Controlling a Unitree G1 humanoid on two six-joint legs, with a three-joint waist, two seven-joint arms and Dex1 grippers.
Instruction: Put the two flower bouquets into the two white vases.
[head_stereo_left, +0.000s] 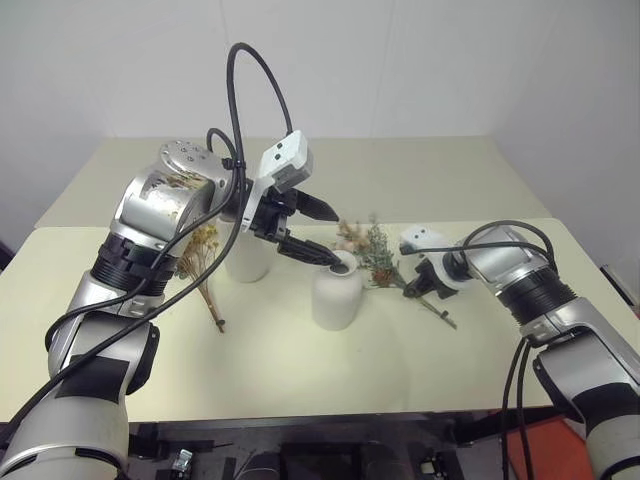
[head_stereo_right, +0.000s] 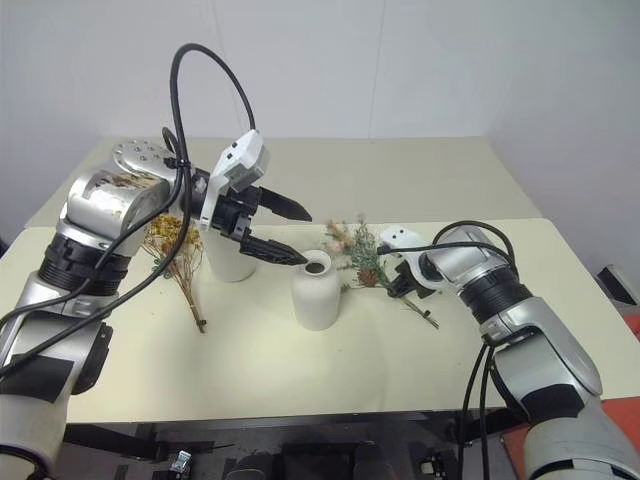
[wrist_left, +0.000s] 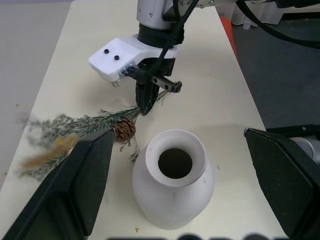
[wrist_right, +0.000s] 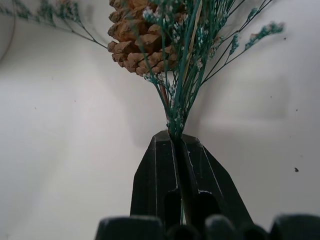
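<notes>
our right gripper (wrist_right: 176, 137) has its two fingers pinched shut on the thin green stems of the grey-green sprig bunch (wrist_left: 85, 127), just below the pine cone (wrist_right: 137, 37); the blooms fan out beyond the fingertips while the stem ends trail back behind them on the table (head_stereo_left: 300, 370). our left gripper (head_stereo_left: 318, 232) hovers with its fingers spread wide and empty, the lower one reaching just over the mouth of the narrow-necked vase (head_stereo_left: 336, 290). the yellow-orange bunch (head_stereo_left: 200, 262) lies on the table, well apart from both pairs of fingers, beside the tall vase (head_stereo_left: 248, 258).

our worries from here: the grip sits on only a few slender stems, so we judge the bunch could slip or shed sprigs as it lifts, or swing head-down under the cone's weight. the neck is tight, and splayed stem ends could catch on the rim and tip the vase. our left fingers crowd that mouth, so our two grippers could collide there.
</notes>
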